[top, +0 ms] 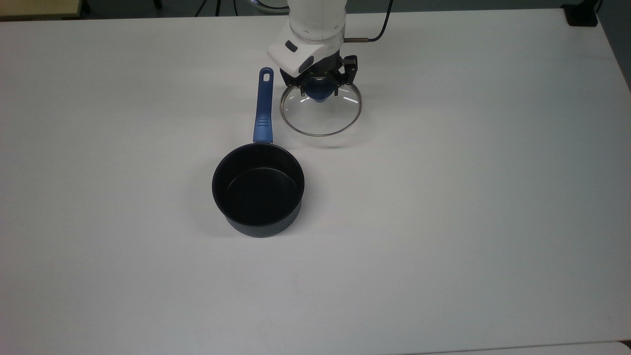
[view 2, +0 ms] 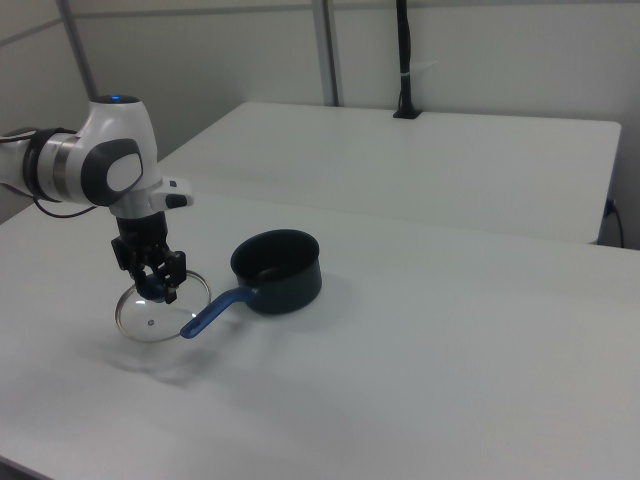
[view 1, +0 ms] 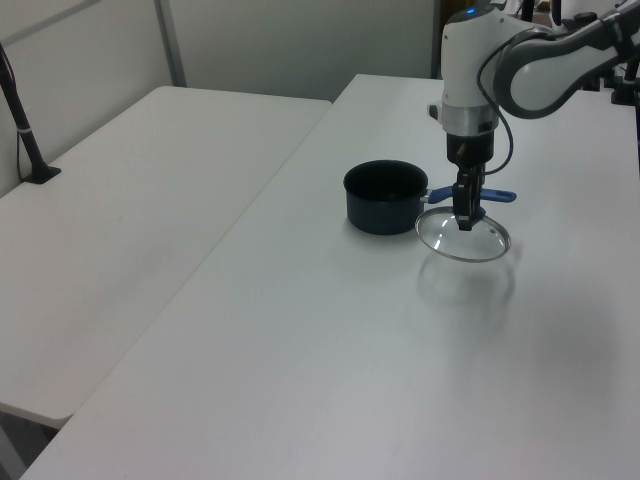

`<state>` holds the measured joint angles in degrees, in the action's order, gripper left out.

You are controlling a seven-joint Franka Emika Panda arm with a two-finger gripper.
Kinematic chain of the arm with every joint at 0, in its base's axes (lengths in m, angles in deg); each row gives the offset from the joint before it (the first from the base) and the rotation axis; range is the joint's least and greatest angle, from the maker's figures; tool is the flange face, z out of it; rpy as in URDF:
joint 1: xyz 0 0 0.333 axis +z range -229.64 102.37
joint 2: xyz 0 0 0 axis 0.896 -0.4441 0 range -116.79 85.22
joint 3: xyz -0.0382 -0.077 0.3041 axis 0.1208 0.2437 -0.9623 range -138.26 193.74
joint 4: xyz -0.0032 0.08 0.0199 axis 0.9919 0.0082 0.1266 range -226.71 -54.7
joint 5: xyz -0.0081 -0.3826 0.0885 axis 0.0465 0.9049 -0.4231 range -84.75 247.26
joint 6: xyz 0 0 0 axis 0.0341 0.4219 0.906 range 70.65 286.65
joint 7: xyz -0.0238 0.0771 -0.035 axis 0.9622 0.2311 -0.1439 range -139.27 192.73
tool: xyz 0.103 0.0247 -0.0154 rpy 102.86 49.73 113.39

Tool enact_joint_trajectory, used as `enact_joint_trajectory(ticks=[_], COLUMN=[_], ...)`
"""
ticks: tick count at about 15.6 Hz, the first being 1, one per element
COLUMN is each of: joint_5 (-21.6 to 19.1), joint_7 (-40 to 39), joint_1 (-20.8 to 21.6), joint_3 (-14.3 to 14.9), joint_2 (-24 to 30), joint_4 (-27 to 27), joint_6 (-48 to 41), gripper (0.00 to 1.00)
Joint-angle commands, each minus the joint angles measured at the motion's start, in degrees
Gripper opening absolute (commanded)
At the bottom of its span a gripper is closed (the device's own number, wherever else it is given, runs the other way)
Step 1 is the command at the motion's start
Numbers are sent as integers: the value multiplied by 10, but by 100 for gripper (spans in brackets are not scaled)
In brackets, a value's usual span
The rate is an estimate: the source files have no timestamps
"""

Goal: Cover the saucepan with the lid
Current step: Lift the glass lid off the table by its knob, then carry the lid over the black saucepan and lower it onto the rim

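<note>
My gripper [top: 319,89] is shut on the blue knob of the lid [top: 320,117], a clear glass disc with a thin metal rim. The lid hangs tilted a little above the white table, with its shadow on the surface below. In the left view the gripper [view 1: 465,214] holds the lid [view 1: 472,244] just to the right of the saucepan [view 1: 385,196]. The black saucepan [top: 258,190] stands open on the table, and its long blue handle [top: 263,106] points toward the arm, just left of the lid in the top view. In the right view the lid [view 2: 148,319] hangs beside the handle's end, left of the saucepan [view 2: 278,270], under the gripper [view 2: 152,286].
The white table [top: 468,197] stretches wide around the pan. A second white table [view 1: 140,190] adjoins it on the left view's left, with a black post [view 1: 25,130] on it. A black block [top: 581,15] sits at the top view's far right corner.
</note>
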<state>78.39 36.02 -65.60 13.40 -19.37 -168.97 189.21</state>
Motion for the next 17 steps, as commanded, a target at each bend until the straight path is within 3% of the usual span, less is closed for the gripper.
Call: enact_joint_trajectory(ticks=[1,11,14,17], joint_5=[-52,-213,-197,-153], joint_7=[-14,-6,-21,-23], joint_1=[-4,-4,-8,-12], joint_3=[14,121,132,132], joint_2=[2,-7,-68,-134], joint_4=[21,128,212,296], joint_6=[-11,-10,-10,-10], gripper=[43,43,47,46])
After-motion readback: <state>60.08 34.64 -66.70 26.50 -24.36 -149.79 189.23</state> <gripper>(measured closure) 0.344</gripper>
